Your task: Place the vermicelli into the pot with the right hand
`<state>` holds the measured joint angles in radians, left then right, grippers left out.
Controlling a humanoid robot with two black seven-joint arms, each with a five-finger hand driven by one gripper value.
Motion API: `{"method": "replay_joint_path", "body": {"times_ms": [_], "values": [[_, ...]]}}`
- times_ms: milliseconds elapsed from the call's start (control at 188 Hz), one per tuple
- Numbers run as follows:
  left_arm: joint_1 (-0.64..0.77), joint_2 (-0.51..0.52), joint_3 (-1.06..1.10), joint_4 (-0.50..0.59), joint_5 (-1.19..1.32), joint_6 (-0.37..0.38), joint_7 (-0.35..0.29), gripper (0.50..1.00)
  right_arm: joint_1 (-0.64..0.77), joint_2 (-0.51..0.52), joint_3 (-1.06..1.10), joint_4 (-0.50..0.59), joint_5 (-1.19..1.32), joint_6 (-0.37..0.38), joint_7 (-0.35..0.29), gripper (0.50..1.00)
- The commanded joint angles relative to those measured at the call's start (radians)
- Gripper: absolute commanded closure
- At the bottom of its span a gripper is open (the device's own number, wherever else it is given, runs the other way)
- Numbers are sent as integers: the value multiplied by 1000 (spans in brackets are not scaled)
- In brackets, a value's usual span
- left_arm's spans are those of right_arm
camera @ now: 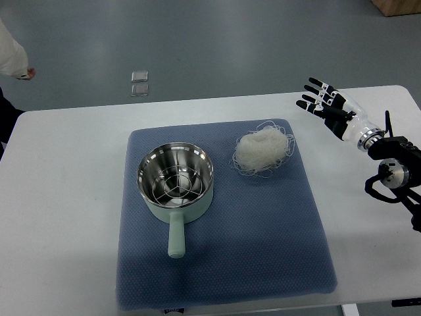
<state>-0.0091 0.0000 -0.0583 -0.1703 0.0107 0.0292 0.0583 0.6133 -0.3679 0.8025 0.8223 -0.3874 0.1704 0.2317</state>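
Note:
A loose white nest of vermicelli (pixel 263 149) lies on the blue mat (pixel 263 224), right of centre. To its left stands a pale green pot (pixel 175 181) with a shiny steel inside and its handle pointing toward me; nothing is in it but a wire rack. My right hand (pixel 322 100) hovers over the white table to the right of the vermicelli, a short gap away, fingers spread and holding nothing. Its arm comes in from the right edge. The left arm does not show.
The white table (pixel 66 197) carries the mat. A person's sleeve and hand (pixel 14 62) show at the far left edge, beyond the table. Two small shiny squares (pixel 139 83) lie on the grey floor behind the table.

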Motion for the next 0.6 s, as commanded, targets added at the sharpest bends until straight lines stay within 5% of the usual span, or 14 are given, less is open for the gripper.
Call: {"method": "replay_joint_path", "body": {"times_ms": [0, 308, 595], "values": [[0, 0, 0, 0, 0, 2, 0, 500, 2, -2, 0, 1, -10, 1, 1, 579], [0, 0, 0, 0, 0, 2, 0, 500, 8, -5, -3, 1, -51, 32, 0, 579], [0, 0, 0, 2, 0, 3, 0, 500, 42, -17, -19, 29, -427, 41, 9, 579]]}}
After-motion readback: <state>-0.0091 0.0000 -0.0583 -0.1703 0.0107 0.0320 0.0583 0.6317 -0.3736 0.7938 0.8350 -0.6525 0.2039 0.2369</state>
